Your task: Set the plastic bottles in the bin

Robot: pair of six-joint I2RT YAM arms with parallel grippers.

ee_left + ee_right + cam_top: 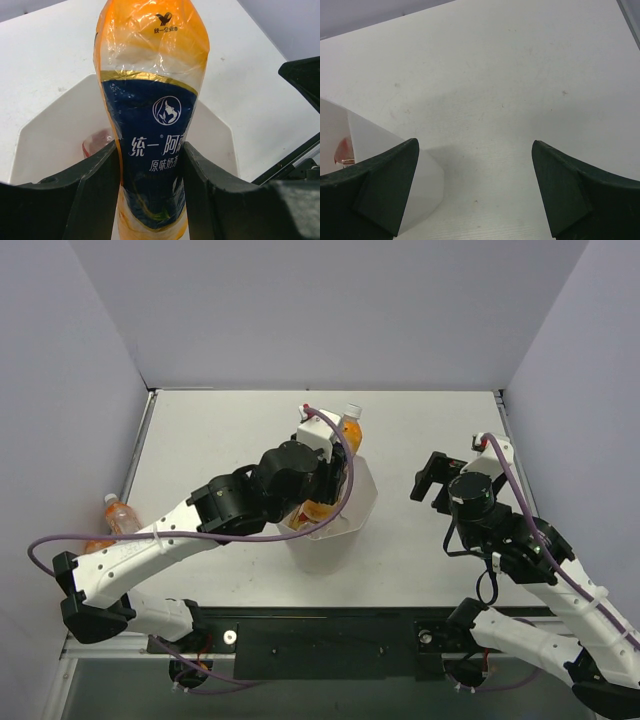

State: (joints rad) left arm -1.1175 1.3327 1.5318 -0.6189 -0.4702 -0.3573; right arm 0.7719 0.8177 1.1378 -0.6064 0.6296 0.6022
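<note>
My left gripper [333, 468] is shut on a plastic bottle [351, 432] with orange liquid, a dark blue label and a white cap. It holds the bottle tilted over the white faceted bin [362, 502] at mid table. In the left wrist view the fingers [95, 190] clamp the bottle's lower body [150, 125], with the bin's inside [50, 140] below. A clear red-marked bottle part [97, 142] lies in the bin. Another orange bottle [118, 515] lies at the table's left edge. My right gripper [432, 480] is open and empty, right of the bin [370, 132].
Grey walls close in the table on the left, back and right. The left arm reaches across the near left of the table. The right wrist view shows bare white table [495, 90] between its fingers [385, 185].
</note>
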